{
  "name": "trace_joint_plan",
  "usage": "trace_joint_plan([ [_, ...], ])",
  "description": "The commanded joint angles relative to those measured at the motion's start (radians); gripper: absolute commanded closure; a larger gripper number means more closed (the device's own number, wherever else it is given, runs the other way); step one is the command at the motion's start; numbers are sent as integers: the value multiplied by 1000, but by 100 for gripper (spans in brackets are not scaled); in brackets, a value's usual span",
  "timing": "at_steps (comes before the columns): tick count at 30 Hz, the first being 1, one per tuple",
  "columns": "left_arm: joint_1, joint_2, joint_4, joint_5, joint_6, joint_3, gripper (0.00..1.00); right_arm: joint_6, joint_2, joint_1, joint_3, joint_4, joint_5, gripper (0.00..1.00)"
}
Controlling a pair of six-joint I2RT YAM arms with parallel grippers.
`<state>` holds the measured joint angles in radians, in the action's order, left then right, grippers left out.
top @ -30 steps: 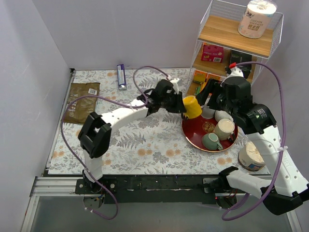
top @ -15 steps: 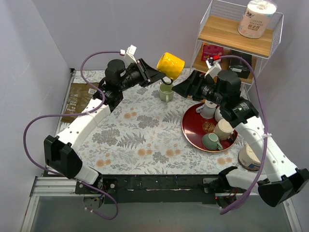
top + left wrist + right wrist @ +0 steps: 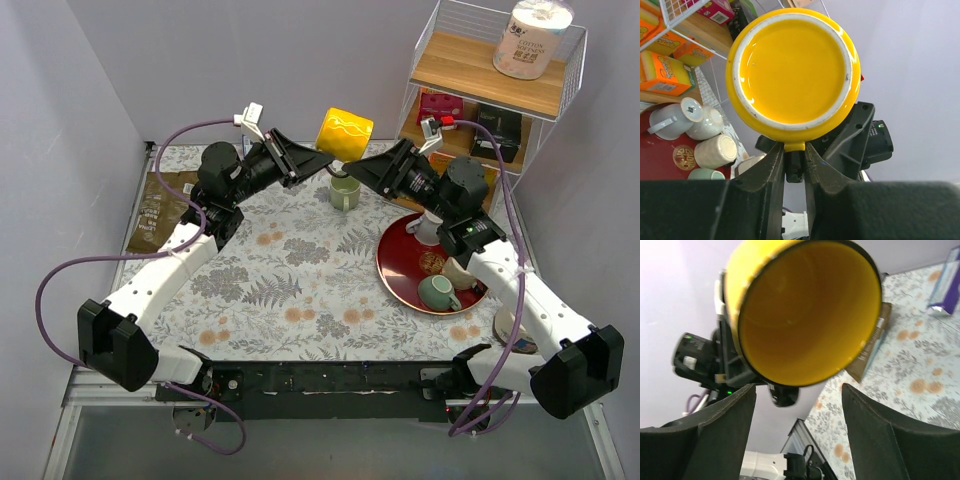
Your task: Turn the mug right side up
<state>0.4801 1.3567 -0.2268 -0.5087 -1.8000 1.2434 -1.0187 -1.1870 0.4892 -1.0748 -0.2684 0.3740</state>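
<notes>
The yellow mug hangs in the air above the back middle of the table, lying on its side. My left gripper is shut on its handle from below. In the left wrist view the mug's base faces the camera and the jaws pinch the handle stub. My right gripper is open and points at the mug from the right, not touching it. In the right wrist view the mug's open mouth faces the camera, above the gap between the spread fingers.
A green mug stands upright on the table below the yellow mug. A red tray with several cups lies at the right. A wire shelf stands at the back right. A brown packet lies at the left.
My left gripper lifted the yellow mug from beside the red tray up to the back middle and tilted it on its side. My right gripper rose and turned toward its mouth.
</notes>
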Motion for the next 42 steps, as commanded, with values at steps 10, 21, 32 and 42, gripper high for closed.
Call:
trace_joint_plan([
  [10, 0, -87, -298, 19, -111, -73, 100, -87, -33, 26, -30, -272, 59, 27],
  [21, 0, -82, -376, -2, -162, -119, 100, -165, -79, 52, -1, -407, 51, 42],
  [32, 0, -93, -427, -31, -182, -183, 100, -196, -123, 51, -34, -390, 55, 72],
  [42, 2, -123, -362, -34, -83, -214, 93, -167, -166, 51, -94, -296, 63, 99],
])
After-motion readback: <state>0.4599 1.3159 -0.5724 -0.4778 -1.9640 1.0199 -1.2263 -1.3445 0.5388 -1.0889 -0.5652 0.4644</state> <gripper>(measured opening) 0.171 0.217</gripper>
